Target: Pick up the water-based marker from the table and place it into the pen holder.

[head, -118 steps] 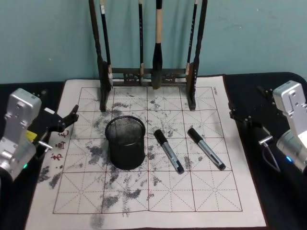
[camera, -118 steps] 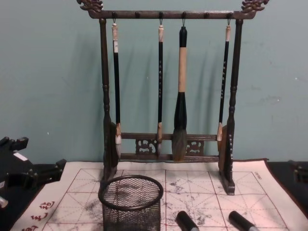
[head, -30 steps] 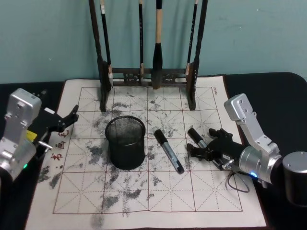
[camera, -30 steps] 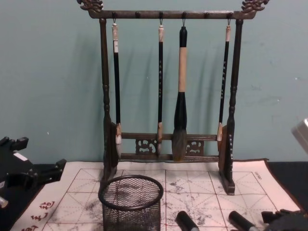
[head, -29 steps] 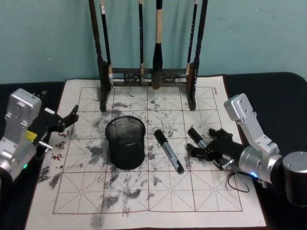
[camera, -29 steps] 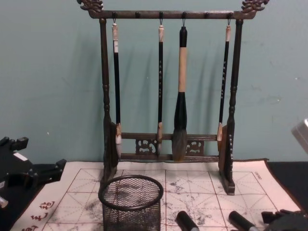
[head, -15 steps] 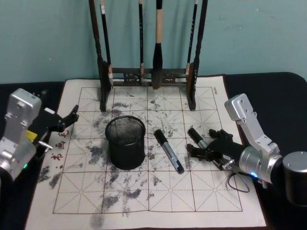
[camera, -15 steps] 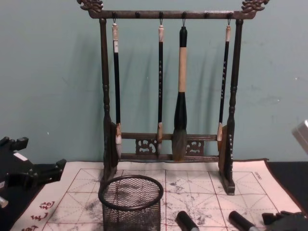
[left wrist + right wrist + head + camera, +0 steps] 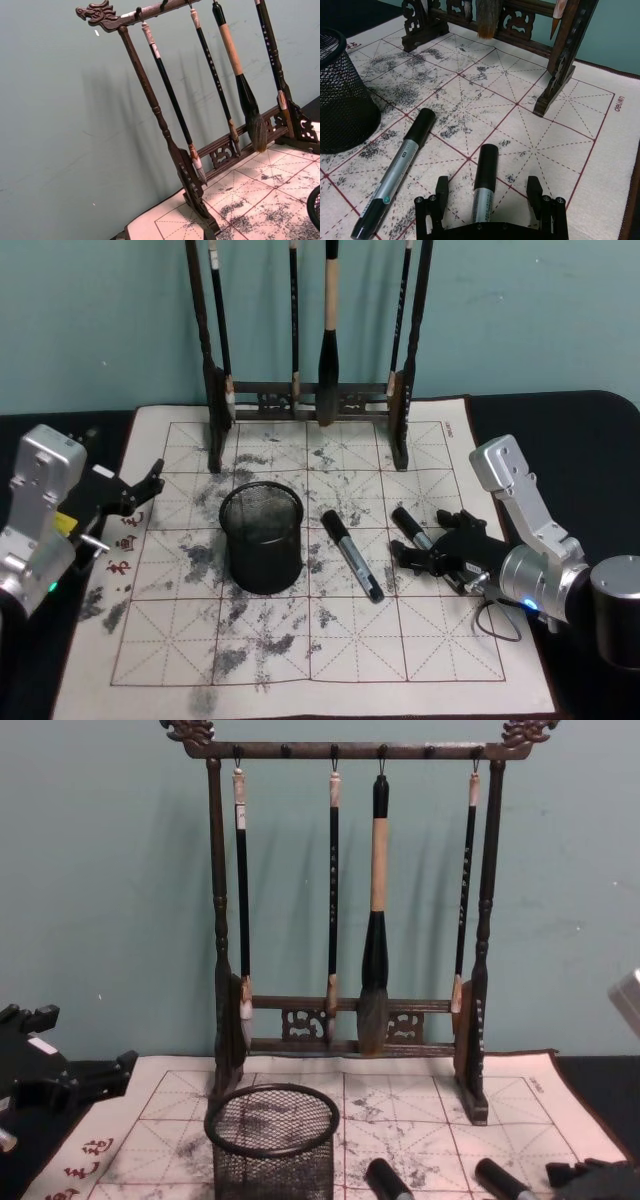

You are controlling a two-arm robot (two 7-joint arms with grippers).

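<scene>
Two grey water-based markers with black caps lie on the ink-stained felt mat. The left marker [image 9: 350,555] [image 9: 400,170] lies free beside the pen holder [image 9: 262,538] [image 9: 340,110] [image 9: 272,1140], a black mesh cup standing upright. My right gripper [image 9: 422,540] [image 9: 488,192] is low over the right marker [image 9: 410,525] [image 9: 485,182], open, with one finger on each side of the barrel and not touching it. My left gripper [image 9: 135,495] [image 9: 70,1085] is parked open at the mat's left edge.
A tall dark wooden brush rack [image 9: 310,390] [image 9: 350,920] [image 9: 170,140] with several hanging brushes stands at the back of the mat. Its right foot [image 9: 560,75] is just beyond the right marker. Black tabletop [image 9: 560,440] surrounds the mat.
Since 3.9 s ago my right arm has come in from the right edge and lowered over the right marker. Over the last second it has hardly moved. The left arm is still.
</scene>
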